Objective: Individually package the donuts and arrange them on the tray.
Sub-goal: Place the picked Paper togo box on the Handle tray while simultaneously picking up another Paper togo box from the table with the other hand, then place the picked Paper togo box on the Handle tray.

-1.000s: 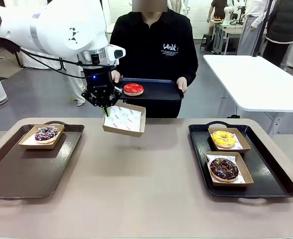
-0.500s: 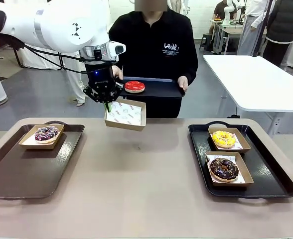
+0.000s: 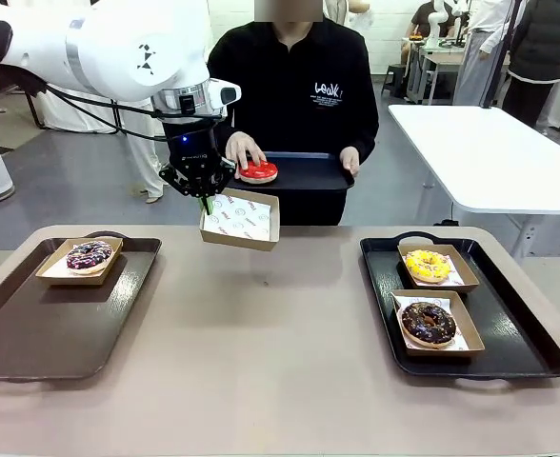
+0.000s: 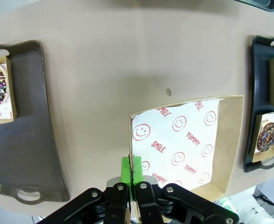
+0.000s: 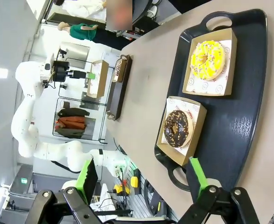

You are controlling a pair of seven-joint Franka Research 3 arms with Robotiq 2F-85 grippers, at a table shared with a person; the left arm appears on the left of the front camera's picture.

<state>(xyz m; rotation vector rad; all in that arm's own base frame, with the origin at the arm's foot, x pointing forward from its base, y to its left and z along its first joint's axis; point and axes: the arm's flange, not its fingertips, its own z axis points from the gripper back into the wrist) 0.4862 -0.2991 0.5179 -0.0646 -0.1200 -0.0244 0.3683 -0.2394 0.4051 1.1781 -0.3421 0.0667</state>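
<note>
- Firmly pinched: left gripper (image 4: 132, 173), black with green pads, jaws clamped on one wall of an empty brown cardboard box lined with smiley-print paper (image 3: 239, 220), held in the air just above centre of the front view, clear of the tan table (image 3: 261, 333).
- Wide apart and empty: jaws of right gripper (image 5: 141, 173), along the bottom edge of its wrist view.
- Just beyond the box, upper centre: person's hand (image 3: 243, 150) resting on the glossy red ring donut (image 3: 258, 171), on a dark tray held up by the person (image 3: 304, 171).
- Judged step: presenting the box to receive the red donut; next move likely calls for holding it level and steady, open side up.
- Box orientation: mouth upward, slightly tilted, long axis roughly left to right in the front view.
- Already boxed: purple sprinkled donut (image 3: 90, 254) on the left dark brown tray (image 3: 32, 333); yellow glazed donut (image 3: 428, 266) and chocolate sprinkled donut (image 3: 429, 323) on the right black tray (image 3: 509, 333).
</note>
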